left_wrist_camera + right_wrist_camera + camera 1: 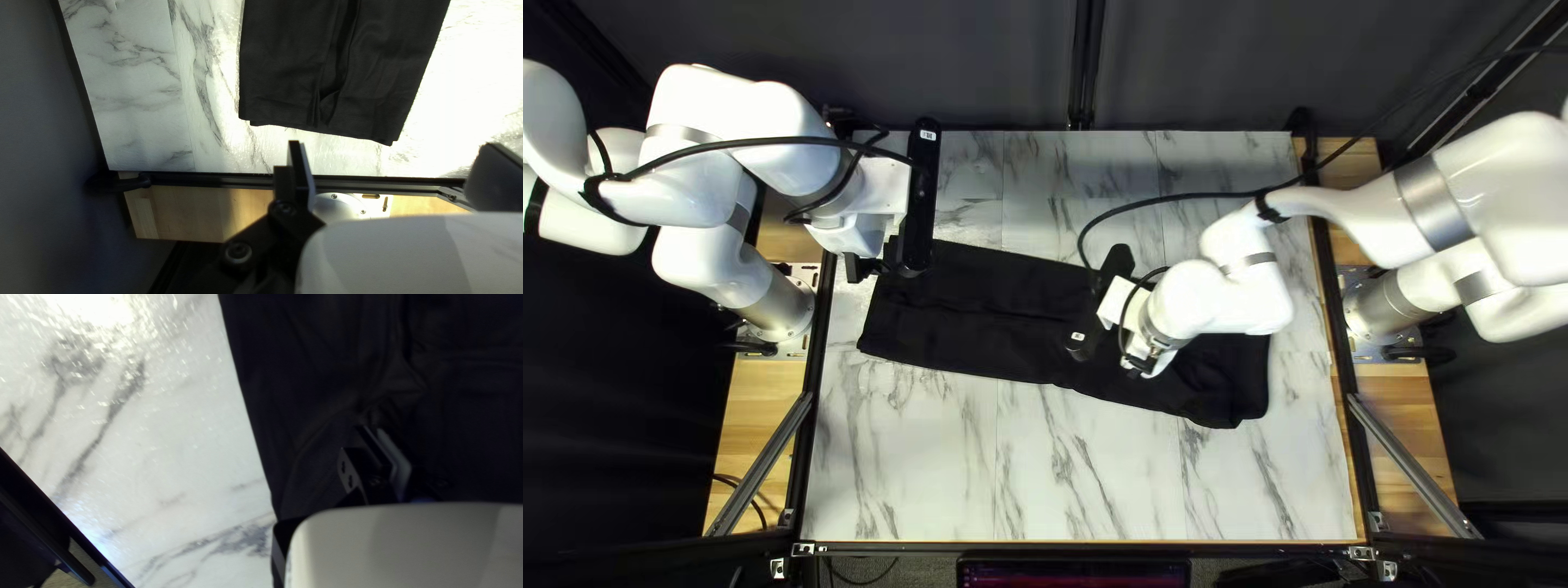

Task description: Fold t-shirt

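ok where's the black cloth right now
In the top left view, the black cloth lies across the middle of the table, left end near the table's left edge, right part under my right arm.

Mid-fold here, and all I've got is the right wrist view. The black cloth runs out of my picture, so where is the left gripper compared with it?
Observer: In the left wrist view, the left gripper shows just off the far end of the black cloth, with a strip of bare tabletop showing between them.

Operator: Copy. And which part of the cloth is my right gripper at? I can't see either end from here.

Observer: In the top left view, the right gripper is over the cloth's right-hand half, between its middle and the end nearer the right arm's base.
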Tool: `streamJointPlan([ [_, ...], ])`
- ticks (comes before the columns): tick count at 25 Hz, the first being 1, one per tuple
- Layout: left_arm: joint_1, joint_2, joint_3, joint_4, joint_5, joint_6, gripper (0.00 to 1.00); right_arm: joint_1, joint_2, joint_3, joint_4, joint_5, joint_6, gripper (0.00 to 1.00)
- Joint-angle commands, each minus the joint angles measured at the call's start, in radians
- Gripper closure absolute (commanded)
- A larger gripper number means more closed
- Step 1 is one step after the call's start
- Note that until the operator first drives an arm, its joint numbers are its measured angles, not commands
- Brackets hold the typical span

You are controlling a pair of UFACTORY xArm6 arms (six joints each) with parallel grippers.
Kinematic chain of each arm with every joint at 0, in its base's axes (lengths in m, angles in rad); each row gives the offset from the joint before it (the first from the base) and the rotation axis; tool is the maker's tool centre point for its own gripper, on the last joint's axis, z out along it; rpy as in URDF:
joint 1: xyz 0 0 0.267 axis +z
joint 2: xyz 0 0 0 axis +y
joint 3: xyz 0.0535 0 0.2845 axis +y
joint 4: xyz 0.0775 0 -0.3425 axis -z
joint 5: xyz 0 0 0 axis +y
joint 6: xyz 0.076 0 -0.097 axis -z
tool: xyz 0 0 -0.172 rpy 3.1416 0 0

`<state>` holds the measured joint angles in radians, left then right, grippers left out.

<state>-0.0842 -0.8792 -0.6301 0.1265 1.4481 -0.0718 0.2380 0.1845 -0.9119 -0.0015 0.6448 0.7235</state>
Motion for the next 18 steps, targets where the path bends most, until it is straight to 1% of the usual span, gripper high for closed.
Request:
streamJointPlan([
  [1,0.000,0.000,0.000,0.000,0.000,0.000,0.00,0.020,0.045,-0.037,-0.029,-0.031,0.082,1.00],
  [5,0.000,0.000,0.000,0.000,0.000,0.000,0.00,0.052,0.094,-0.084,-0.061,-0.033,0.169,1.00],
  [7,0.000,0.000,0.000,0.000,0.000,0.000,0.00,0.064,0.098,-0.086,-0.069,-0.033,0.197,1.00],
  [8,0.000,0.000,0.000,0.000,0.000,0.000,0.00,0.072,0.098,-0.081,-0.072,-0.035,0.215,0.82],
  [9,0.000,0.000,0.000,0.000,0.000,0.000,0.00,0.074,0.097,-0.077,-0.071,-0.036,0.218,0.28],
  [10,0.000,0.000,0.000,0.000,0.000,0.000,0.00,0.078,0.094,-0.071,-0.069,-0.039,0.223,0.00],
  [14,0.000,0.000,0.000,0.000,0.000,0.000,0.00,0.086,0.058,-0.059,-0.070,-0.015,0.228,0.00],
  [17,0.000,0.000,0.000,0.000,0.000,0.000,0.00,0.098,-0.002,-0.052,-0.090,0.045,0.244,0.00],
  [18,0.000,0.000,0.000,0.000,0.000,0.000,0.00,0.106,-0.040,-0.042,-0.109,0.078,0.257,0.00],
])
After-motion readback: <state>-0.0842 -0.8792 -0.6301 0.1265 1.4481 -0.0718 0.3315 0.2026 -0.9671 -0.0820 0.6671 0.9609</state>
